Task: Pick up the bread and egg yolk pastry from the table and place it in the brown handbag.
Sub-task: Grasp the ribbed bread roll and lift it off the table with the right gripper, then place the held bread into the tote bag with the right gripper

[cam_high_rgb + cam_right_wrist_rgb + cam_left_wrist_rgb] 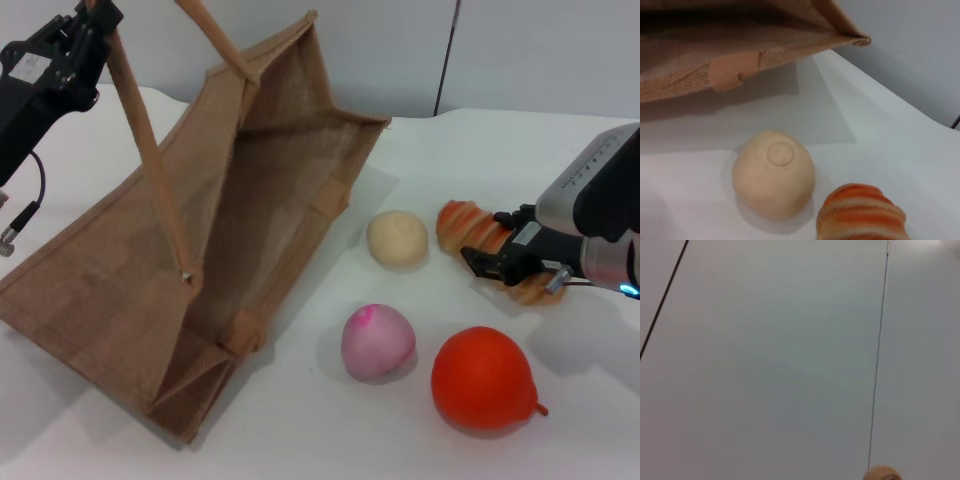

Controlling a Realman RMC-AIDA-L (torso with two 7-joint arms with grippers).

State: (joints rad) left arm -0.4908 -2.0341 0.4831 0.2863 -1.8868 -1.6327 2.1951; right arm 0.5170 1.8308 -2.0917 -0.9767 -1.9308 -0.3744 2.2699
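The bread (468,228), a striped orange-and-cream loaf, lies on the white table at the right; its end shows in the right wrist view (862,212). My right gripper (505,245) is down over the loaf's middle. The egg yolk pastry (397,238), a pale round bun, sits just left of the bread, also in the right wrist view (773,172). The brown handbag (150,250) stands tilted at the left with its mouth open toward the foods; its rim shows in the right wrist view (715,45). My left gripper (95,20), at the top left, is shut on a strap handle (150,140).
A pink-topped pale ball (377,341) and an orange-red round fruit (483,378) lie on the table in front of the pastry and bread. The left wrist view shows only the wall and a tan scrap (881,473) at its edge.
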